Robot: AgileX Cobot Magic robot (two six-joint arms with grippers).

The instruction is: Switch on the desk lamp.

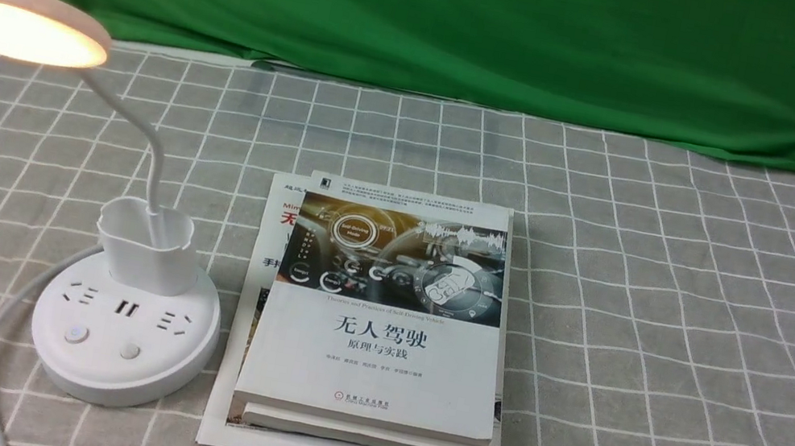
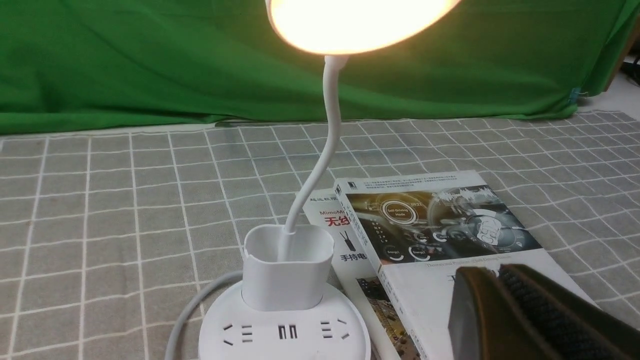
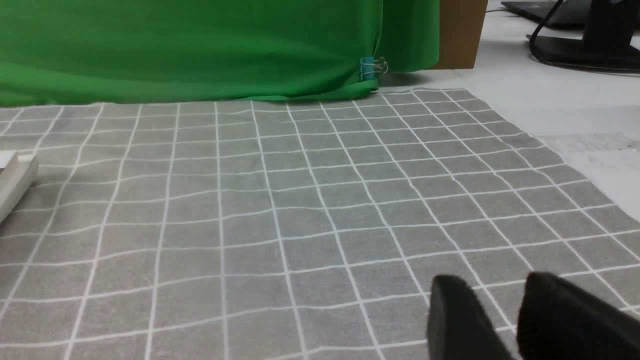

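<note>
White plastic makes up the whole desk lamp (image 1: 126, 322), which stands at our left on the grey checked tablecloth (image 1: 677, 305), just beside a stack of books (image 1: 378, 334) to its right. Its small cup (image 1: 147, 244), rounded-square and smooth, holds only the foot of the thin bendy neck (image 1: 153, 147), which rises upright from it and then curves up and away toward our left. At the top, the flat round disc head (image 1: 10, 20) glows warm yellow, its lit face turned down toward the cloth. Below the cup, the round base carries a row of sockets and two small round buttons (image 1: 102, 343), and a white cord (image 1: 7, 326) loops off its left side. Our left gripper (image 2: 492, 300) hovers near the base with dark, ribbed pads pressed together on nothing. Our right gripper (image 3: 505, 320) hangs over bare cloth, well apart from the lamp, fingers parted with a gap between them
</note>
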